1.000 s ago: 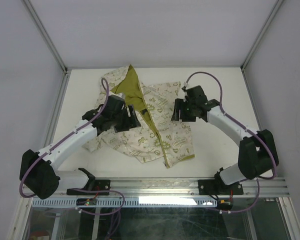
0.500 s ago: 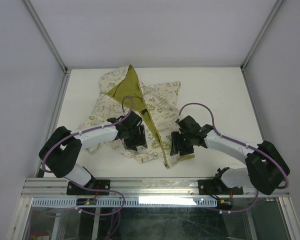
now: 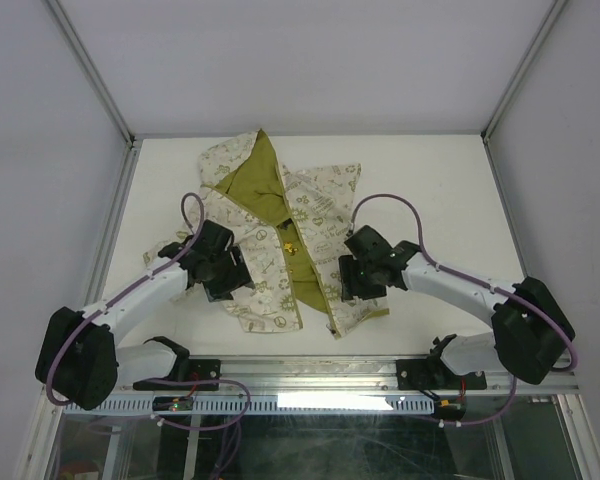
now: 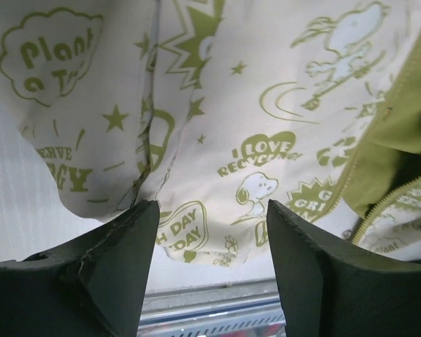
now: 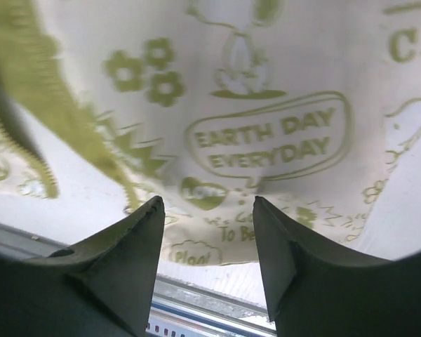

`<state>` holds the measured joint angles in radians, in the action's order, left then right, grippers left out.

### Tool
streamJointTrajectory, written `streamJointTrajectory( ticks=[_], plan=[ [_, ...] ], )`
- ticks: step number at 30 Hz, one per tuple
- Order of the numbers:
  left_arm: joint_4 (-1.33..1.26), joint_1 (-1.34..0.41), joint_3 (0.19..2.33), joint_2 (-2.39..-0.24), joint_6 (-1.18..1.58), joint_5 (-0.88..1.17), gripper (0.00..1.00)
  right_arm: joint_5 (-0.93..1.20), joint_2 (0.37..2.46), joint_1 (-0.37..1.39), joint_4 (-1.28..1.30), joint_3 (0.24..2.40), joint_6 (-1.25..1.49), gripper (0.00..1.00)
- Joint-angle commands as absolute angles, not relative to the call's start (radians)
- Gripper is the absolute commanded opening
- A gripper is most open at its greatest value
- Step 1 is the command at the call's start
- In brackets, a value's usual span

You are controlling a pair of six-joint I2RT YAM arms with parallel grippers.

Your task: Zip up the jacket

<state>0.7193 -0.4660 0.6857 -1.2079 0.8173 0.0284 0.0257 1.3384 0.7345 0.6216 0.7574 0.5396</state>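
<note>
The cream jacket point(image 3: 310, 205) with olive prints lies unzipped on the white table, its olive lining point(image 3: 298, 262) showing down the middle. My left gripper point(image 3: 232, 283) is open over the jacket's left front panel point(image 4: 266, 126), near its lower hem. My right gripper point(image 3: 365, 285) is open over the right front panel point(image 5: 281, 105), close to the hem. An olive zipper edge point(image 5: 28, 140) runs at the left of the right wrist view, and the other zipper edge point(image 4: 386, 203) at the right of the left wrist view. Neither gripper holds fabric.
The white table point(image 3: 440, 190) has grey walls on three sides. A metal rail point(image 3: 310, 375) runs along the near edge just below the jacket's hem, and shows in both wrist views point(image 4: 210, 309).
The left gripper has moved left, off the jacket's middle onto its left panel, and more lining now shows. The right gripper came down toward the hem, then barely shifted.
</note>
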Motion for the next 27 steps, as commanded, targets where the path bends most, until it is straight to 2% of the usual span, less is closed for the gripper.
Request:
streamJointTrajectory(
  ticks=[1, 6, 11, 15, 21, 24, 25, 27],
  plan=[
    [0.756, -0.513, 0.781, -1.141, 0.806, 0.069, 0.64, -0.043, 1.312, 0.833, 0.707, 0.879, 0.509, 0.56],
    [0.774, -0.64, 0.845, -1.112, 0.868, 0.066, 0.65, -0.097, 1.356, 0.968, 0.834, 0.938, 0.55, 0.5],
    [0.755, -0.676, 0.833, -1.141, 0.883, 0.076, 0.66, -0.093, 1.42, 1.014, 0.82, 0.924, 0.569, 0.45],
    [0.737, -0.676, 0.822, -1.149, 0.881, 0.089, 0.66, -0.085, 1.487, 1.023, 0.77, 0.919, 0.572, 0.47],
    [0.728, -0.678, 0.824, -1.161, 0.87, 0.107, 0.66, -0.068, 1.584, 1.031, 0.68, 0.875, 0.593, 0.55],
    [0.724, -0.678, 0.824, -1.166, 0.864, 0.111, 0.66, -0.091, 1.639, 1.032, 0.67, 0.854, 0.606, 0.55],
    [0.722, -0.679, 0.824, -1.167, 0.864, 0.114, 0.66, -0.099, 1.657, 1.031, 0.666, 0.85, 0.61, 0.54],
    [0.716, -0.679, 0.821, -1.168, 0.865, 0.117, 0.66, -0.118, 1.684, 1.032, 0.659, 0.84, 0.618, 0.45]
  ],
)
